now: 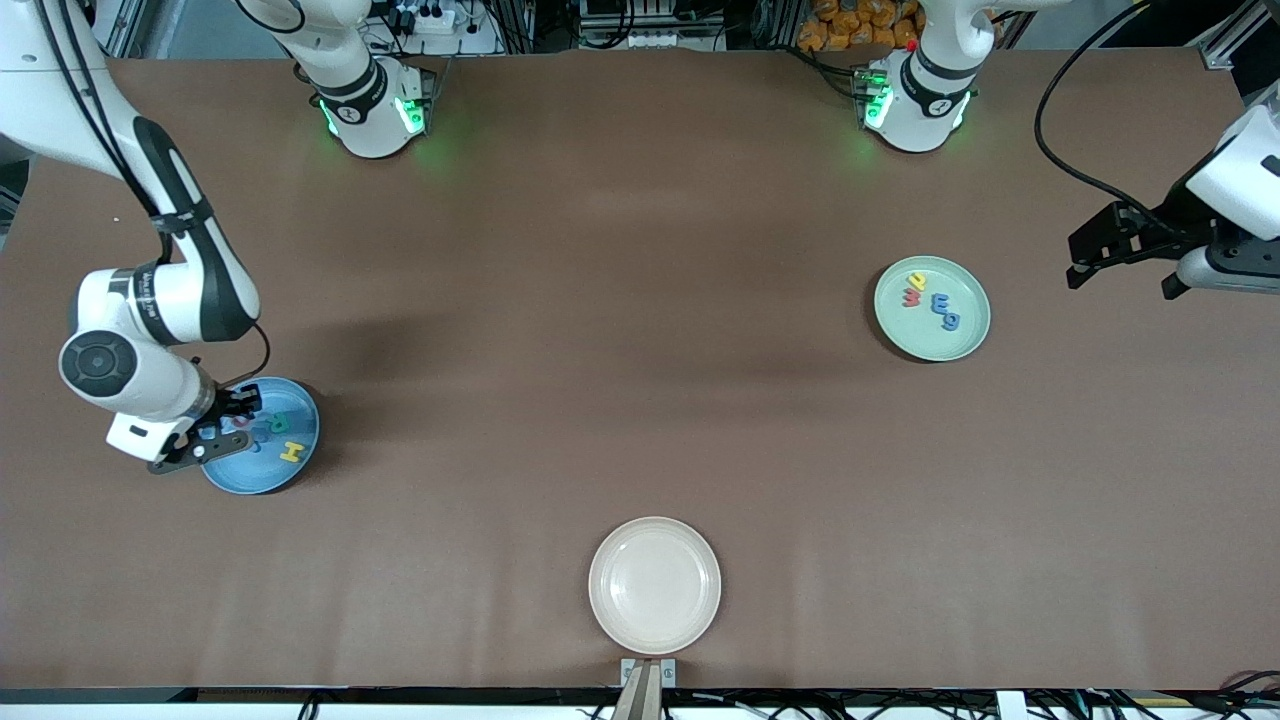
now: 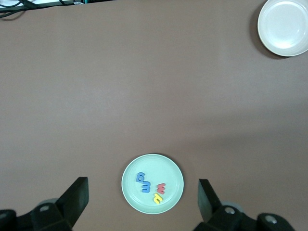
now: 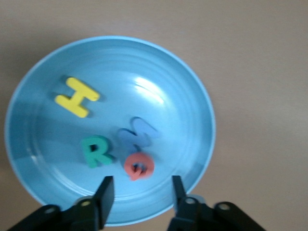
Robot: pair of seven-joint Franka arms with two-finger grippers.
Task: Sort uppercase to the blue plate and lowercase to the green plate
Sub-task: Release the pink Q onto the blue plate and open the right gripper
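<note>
1. The right gripper (image 3: 139, 195) hangs low over the blue plate (image 3: 43, 77), at the lower left of the front frame; its jaws stand apart with nothing between them.
2. Just off its fingertips lies the red Q (image 3: 139, 166), leaning on the blue W (image 3: 137, 134), with the R (image 3: 96, 151) beside them and the H (image 3: 77, 96) apart.
3. These foam letters look light, soft and springy; I judge a pinch across a stroke holds best.
4. The left gripper (image 2: 142, 199) waits, jaws wide and empty, above the desk (image 1: 640, 300) near the green plate (image 1: 965, 340), right of frame, which holds the lowercase (image 1: 932, 300) letters.
</note>
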